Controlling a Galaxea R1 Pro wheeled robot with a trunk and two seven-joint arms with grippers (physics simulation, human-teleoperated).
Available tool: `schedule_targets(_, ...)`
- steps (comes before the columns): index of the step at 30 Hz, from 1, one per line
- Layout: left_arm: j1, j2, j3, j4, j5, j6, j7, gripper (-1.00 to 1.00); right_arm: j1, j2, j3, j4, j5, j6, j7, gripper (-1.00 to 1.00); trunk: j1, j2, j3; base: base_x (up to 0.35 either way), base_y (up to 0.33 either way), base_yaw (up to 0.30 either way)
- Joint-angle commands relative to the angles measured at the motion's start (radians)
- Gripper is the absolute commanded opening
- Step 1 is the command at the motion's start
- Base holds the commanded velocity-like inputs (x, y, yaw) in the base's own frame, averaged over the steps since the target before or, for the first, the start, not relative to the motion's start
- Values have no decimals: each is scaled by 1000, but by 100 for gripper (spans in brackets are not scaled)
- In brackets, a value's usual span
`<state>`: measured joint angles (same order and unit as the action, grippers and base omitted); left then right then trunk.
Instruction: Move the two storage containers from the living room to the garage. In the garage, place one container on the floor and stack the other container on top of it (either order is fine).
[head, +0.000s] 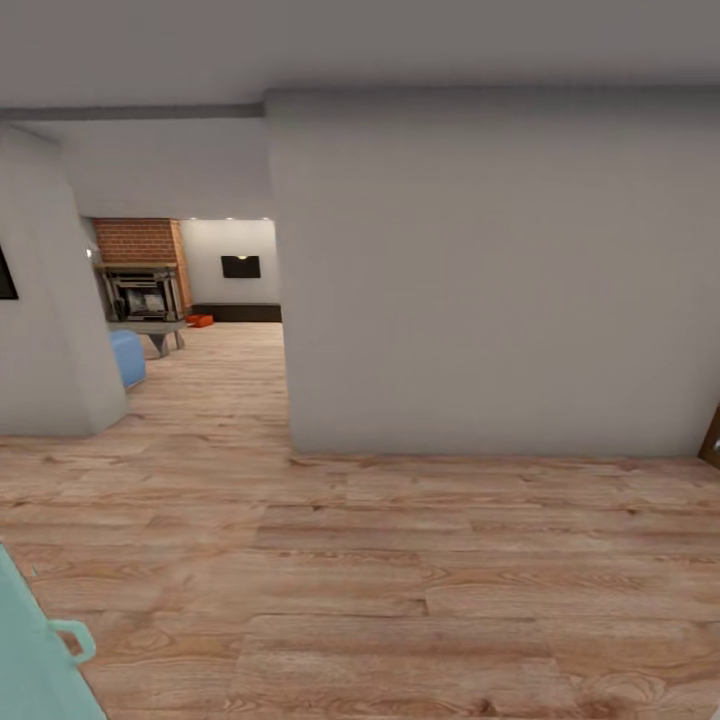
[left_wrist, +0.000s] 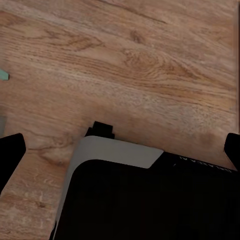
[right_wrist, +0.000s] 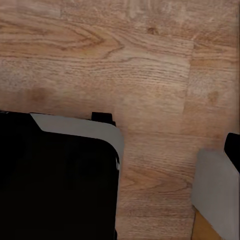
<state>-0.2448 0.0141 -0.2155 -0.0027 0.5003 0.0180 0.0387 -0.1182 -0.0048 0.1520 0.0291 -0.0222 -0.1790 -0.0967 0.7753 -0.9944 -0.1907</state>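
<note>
Far off through the opening on the left, the living room shows with its red brick fireplace, a blue sofa and a grey table. One small orange-red storage container sits on the wood floor there, beside the dark low cabinet. My left gripper hangs over the plank floor, open, with black fingertips at both edges of the left wrist view and nothing between them. My right gripper is also spread, one fingertip at the picture's edge, holding nothing.
A broad grey-white wall stands straight ahead and a wall corner on the left, with the passage between them. A teal object with a handle is close at the lower left. My black, grey-rimmed base is under both arms.
</note>
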Motion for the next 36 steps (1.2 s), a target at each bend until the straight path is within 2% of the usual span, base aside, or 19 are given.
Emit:
schedule_targets(1, -1, 0, -8, 0, 8, 2, 3, 100, -1, 0, 8, 3, -2, -5, -3, 100, 1, -1, -1, 323, -19, 0)
schedule_targets(21, -1, 1, -8, 0, 9, 2, 3, 100, -1, 2, -5, 3, -11, -6, -6, 100, 1, -1, -1, 323, -2, 0)
schedule_targets(25, -1, 0, -8, 0, 9, 2, 3, 100, -1, 3, 6, 3, -5, 1, -6, 100, 1, -1, -1, 323, 0, 0)
schedule_targets(36, -1, 0, -8, 0, 9, 2, 3, 100, -1, 12, 2, 3, -4, 3, -8, 100, 1, -1, -1, 323, 0, 0)
